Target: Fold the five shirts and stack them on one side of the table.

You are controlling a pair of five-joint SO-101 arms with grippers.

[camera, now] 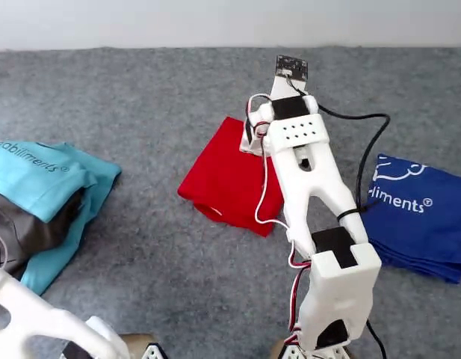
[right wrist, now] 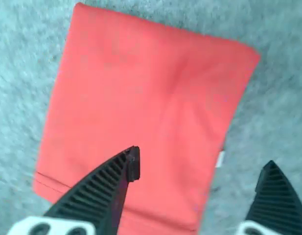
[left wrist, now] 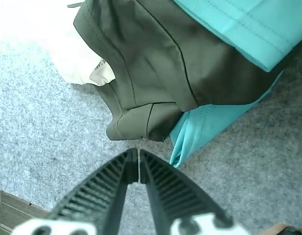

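Note:
A folded red shirt (camera: 226,176) lies in the middle of the grey table, and the right arm hangs over its right edge. My right gripper (right wrist: 202,169) is open above the red shirt (right wrist: 146,107), with nothing between its fingers. At the left edge lies a pile of a teal shirt (camera: 43,176) over a dark shirt (camera: 25,228). My left gripper (left wrist: 139,164) is shut and empty, just short of the dark shirt (left wrist: 155,63) and the teal shirt (left wrist: 239,24). A cream shirt (left wrist: 77,58) peeks from under the dark one. A folded blue shirt (camera: 421,217) lies at the right.
The left arm's white link (camera: 36,318) crosses the bottom left corner. A black cable (camera: 364,149) loops from the right arm over the table toward the blue shirt. A pale wall runs along the table's far edge. Bare grey carpet lies between the teal pile and the red shirt.

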